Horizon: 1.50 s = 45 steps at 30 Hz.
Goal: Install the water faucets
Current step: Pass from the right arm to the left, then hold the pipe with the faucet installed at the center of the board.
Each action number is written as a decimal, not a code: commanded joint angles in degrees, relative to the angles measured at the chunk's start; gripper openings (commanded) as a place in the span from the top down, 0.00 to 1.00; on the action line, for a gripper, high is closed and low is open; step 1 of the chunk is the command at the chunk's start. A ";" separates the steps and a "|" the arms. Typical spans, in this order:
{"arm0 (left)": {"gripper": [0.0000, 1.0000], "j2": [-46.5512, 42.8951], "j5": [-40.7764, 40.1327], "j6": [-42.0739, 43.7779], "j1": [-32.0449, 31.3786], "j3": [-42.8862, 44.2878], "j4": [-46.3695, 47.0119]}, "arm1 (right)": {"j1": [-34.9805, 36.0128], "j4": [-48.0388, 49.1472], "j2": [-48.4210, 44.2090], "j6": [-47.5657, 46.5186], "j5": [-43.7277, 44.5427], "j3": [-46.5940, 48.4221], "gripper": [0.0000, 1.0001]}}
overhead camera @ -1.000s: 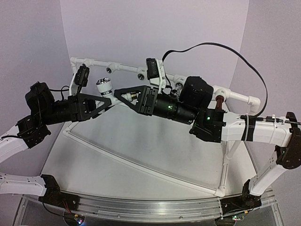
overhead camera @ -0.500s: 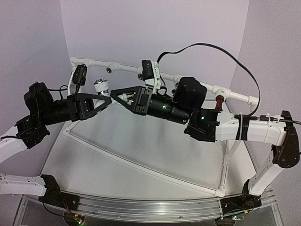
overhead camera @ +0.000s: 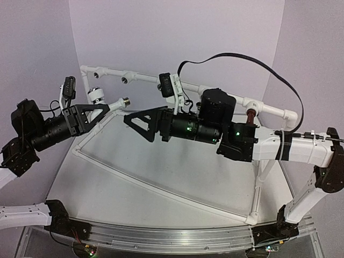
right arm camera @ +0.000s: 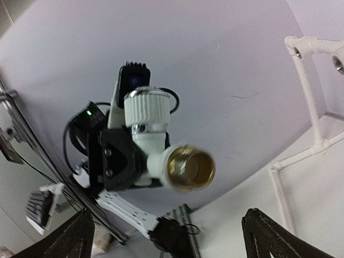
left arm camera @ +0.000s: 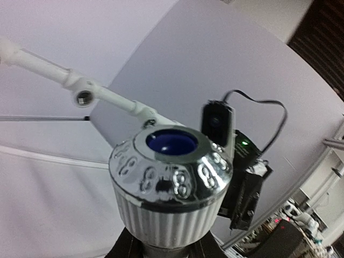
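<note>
While left pincer (overhead camera: 106, 109) clamps the white faucet (overhead camera: 98, 95), right pincer (overhead camera: 130, 120) gapes; air between them.

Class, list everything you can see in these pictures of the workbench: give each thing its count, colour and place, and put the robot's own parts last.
white faucet: one, white with brass-coloured thread, gripped above the table's left rear.
red-brown faucet: one, dark red-brown, on the back pipe, right.
pipe frame: one, white, around the table.
tee sockets: at least two showing, white with dark holes, back pipe's left part.
table: one, white, beneath everything.
cable: one, black, arching over the right arm.
rail: one, silver, near edge.
left end effector: one, black, shut on the white faucet.
right end effector: one, black, open and empty, beside the white faucet.
</note>
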 commanded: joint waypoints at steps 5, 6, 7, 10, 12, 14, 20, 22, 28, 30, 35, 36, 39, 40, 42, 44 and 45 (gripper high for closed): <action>1.00 -0.53 -23.72 3.34 0.23 7.58 -24.42 | 3.93 -31.71 -0.34 -27.21 10.52 3.52 0.02; 1.00 -0.52 -24.52 3.49 0.23 7.96 -25.30 | 5.39 -36.33 1.32 -30.63 14.36 4.82 0.02; 1.00 -0.51 -25.16 3.62 0.23 8.13 -26.02 | 7.32 -39.51 3.20 -33.81 18.92 5.74 0.02; 1.00 -0.73 -26.23 3.83 0.24 7.84 -26.58 | 13.13 -46.09 8.89 -39.00 32.43 6.34 0.02; 1.00 -0.79 -26.82 3.89 0.24 7.55 -26.68 | 13.98 -47.95 11.76 -37.53 35.78 5.81 0.02; 1.00 -0.43 -26.67 4.01 0.28 7.52 -26.67 | 13.84 -48.20 12.80 -35.89 37.20 2.77 0.02; 1.00 2.27 -24.68 4.58 0.31 8.31 -26.63 | 9.11 -48.56 12.44 -24.53 33.12 -6.03 0.02; 1.00 3.05 -24.16 4.66 0.32 8.29 -26.47 | 6.48 -47.39 11.56 -20.88 31.72 -9.82 0.02; 1.00 5.57 -21.28 5.01 0.33 8.06 -24.17 | 1.62 -34.14 9.78 -20.85 21.25 -19.28 0.09; 1.00 6.03 -19.83 5.16 0.33 8.17 -23.43 | 1.00 -30.74 10.59 -21.98 19.58 -19.79 0.15; 1.00 5.70 -17.75 5.66 0.29 8.31 -22.91 | 0.66 -25.10 14.68 -24.29 15.66 -17.66 0.19; 1.00 5.50 -17.82 5.67 0.31 8.31 -22.96 | 0.56 -24.64 16.28 -24.52 15.51 -16.27 0.19; 1.00 5.07 -18.19 5.37 0.33 8.47 -22.93 | 0.37 -23.49 20.59 -25.27 14.99 -12.53 0.24; 1.00 4.98 -18.27 5.24 0.33 8.53 -22.89 | 0.16 -22.86 21.88 -25.13 14.67 -11.58 0.27; 1.00 5.06 -18.23 4.92 0.29 8.64 -22.91 | -0.55 -21.52 24.32 -24.88 13.83 -9.70 0.32; 1.00 5.34 -17.93 4.95 0.32 8.79 -22.90 | -0.68 -20.78 25.74 -25.02 15.92 -8.79 0.33; 1.00 5.44 -17.70 4.91 0.32 8.86 -22.94 | -0.72 -20.41 26.28 -25.41 16.51 -8.58 0.33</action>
